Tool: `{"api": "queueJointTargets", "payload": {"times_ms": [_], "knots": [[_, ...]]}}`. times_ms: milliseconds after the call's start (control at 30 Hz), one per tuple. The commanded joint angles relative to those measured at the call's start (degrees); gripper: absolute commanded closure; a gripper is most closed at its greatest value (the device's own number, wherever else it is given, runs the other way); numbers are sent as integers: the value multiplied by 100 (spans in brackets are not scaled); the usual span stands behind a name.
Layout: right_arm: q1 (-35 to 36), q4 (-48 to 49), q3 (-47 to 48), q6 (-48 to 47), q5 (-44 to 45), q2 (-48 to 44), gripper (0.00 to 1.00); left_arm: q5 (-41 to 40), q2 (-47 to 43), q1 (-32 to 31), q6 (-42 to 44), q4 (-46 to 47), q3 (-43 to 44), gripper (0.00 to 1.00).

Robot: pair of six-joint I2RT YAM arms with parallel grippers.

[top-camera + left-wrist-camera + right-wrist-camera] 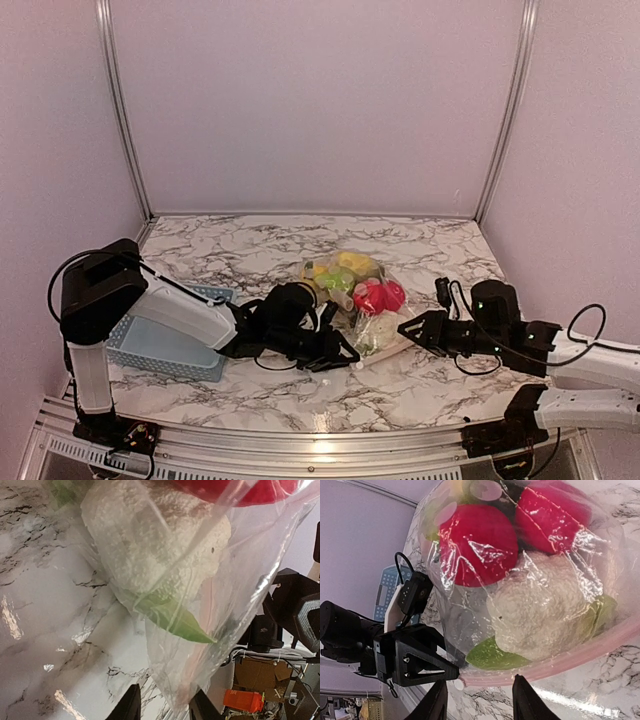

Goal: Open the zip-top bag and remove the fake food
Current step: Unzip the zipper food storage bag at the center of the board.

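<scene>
**A:** Entry one, far left?

**B:** Light blue lattice basket point(165, 345), lying on the marble table point(250, 240). The left arm's white link is crossing over its far side.

**A:** Entry two?

**B:** Left gripper point(166, 700), reaching low toward the table's middle. Its fingers are standing apart. The bag's loose lower edge is hanging down between them, and neither finger is pressing on the film. Closing, then.

**A:** Entry three, the task's thing?

**B:** Zip-top bag point(352, 305), clear and crinkled, lying at mid-table between the two grippers and well apart from the basket. It is holding the fake food point(350, 285):
- a yellow piece point(350, 262) at the far end
- a green piece point(335, 280) beside the yellow one
- two red apples point(477, 545) in the middle
- a pale cauliflower point(540, 615) with green leaves, nearest the arms

A pink seal strip point(555, 665) is running along the bag's near edge. A small white slider point(459, 684) is sitting at the strip's end, just beside the left gripper's dark tip.

**A:** Entry four?

**B:** Right gripper point(408, 328), pointing in at the bag from the right. Its fingers are spread, showing bare marble between them, and the seal strip is lying just ahead of the tips. It is grasping nothing.
</scene>
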Motion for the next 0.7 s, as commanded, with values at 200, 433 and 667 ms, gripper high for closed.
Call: {"api": "queueJointTargets", "payload": {"times_ms": [200,433,667], "knots": [[75,217,-311,465,-291,-123,58,304,475,-21,-331,527,340,81],[75,547,-357,536,-226,56,58,371,891,24,-422,583,972,100],[71,881,-343,713,-195,346,57,513,1201,180,-570,739,1538,100]]}}
